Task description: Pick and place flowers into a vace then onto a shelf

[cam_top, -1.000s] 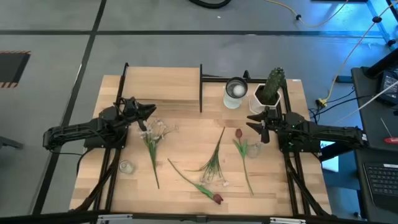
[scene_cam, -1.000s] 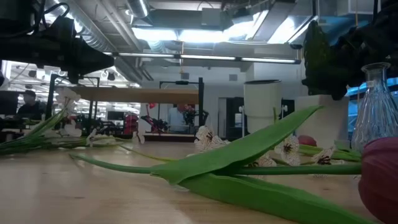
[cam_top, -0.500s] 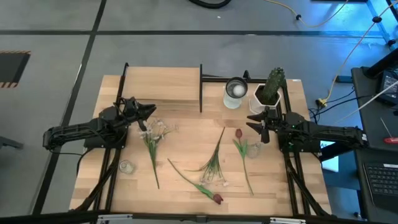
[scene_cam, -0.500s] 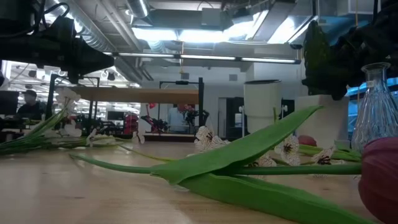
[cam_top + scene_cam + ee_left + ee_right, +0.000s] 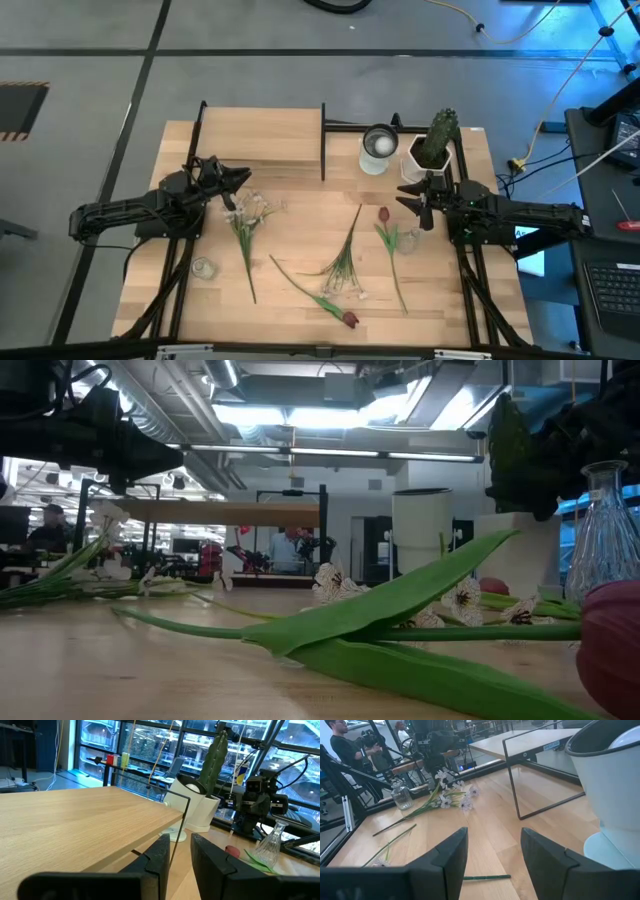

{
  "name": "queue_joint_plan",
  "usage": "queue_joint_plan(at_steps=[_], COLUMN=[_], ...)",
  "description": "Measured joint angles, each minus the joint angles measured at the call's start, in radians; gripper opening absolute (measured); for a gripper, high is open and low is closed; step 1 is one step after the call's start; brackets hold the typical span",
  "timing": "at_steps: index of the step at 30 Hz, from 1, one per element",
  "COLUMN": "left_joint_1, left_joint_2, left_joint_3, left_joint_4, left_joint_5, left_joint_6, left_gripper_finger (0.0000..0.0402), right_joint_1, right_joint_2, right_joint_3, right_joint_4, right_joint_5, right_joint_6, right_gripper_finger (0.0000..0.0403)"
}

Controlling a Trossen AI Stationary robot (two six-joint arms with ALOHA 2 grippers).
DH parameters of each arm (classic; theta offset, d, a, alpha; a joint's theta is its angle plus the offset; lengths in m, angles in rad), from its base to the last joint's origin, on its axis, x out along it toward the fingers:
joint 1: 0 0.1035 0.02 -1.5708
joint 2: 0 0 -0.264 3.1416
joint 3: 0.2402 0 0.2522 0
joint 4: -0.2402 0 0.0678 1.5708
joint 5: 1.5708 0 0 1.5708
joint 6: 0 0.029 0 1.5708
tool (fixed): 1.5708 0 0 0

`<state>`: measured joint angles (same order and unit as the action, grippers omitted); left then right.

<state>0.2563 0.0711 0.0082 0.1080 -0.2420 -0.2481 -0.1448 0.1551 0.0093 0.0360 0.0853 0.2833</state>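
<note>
Loose flowers lie flat on the tabletop: a white-blossomed stem [image 5: 245, 235] at the left, a bunch of thin stems [image 5: 340, 265] in the middle, one dark red tulip [image 5: 349, 319] near the front and another [image 5: 384, 215] at the right. A small glass vase [image 5: 408, 240] stands beside that tulip, and a second one [image 5: 203, 268] stands at the left. The shelf [image 5: 262, 135] stands at the far left. My left gripper [image 5: 243, 180] hovers level by the shelf's near edge, open by a narrow gap [image 5: 180, 840]. My right gripper [image 5: 403, 200] hovers open [image 5: 494, 837] near the right edge. Neither holds anything.
A white cup [image 5: 378, 148] and a green cactus in a white pot [image 5: 437, 145] stand at the far right, just beyond my right gripper. The shelf's black posts [image 5: 323, 140] rise between the shelf and the cup. People stand in the room beyond the table [image 5: 342, 745].
</note>
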Motion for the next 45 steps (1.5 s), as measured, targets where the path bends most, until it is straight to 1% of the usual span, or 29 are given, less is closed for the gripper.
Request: queue_joint_plan(at_steps=[33, 36, 45], left_joint_1=[0.000, 0.000, 0.000], left_joint_2=[0.000, 0.000, 0.000], left_joint_3=[0.000, 0.000, 0.000], left_joint_4=[0.000, 0.000, 0.000], left_joint_5=[0.000, 0.000, 0.000], left_joint_6=[0.000, 0.000, 0.000], left_gripper_finger=[0.0072, 0.0072, 0.0072], right_joint_1=[0.000, 0.000, -0.001], right_joint_2=[0.000, 0.000, 0.000], right_joint_3=[0.000, 0.000, 0.000], right_joint_4=[0.004, 0.019, 0.151], right_joint_5=[0.000, 0.001, 0.000], right_joint_6=[0.005, 0.095, 0.330], right_gripper_finger=[0.0185, 0.0185, 0.0185])
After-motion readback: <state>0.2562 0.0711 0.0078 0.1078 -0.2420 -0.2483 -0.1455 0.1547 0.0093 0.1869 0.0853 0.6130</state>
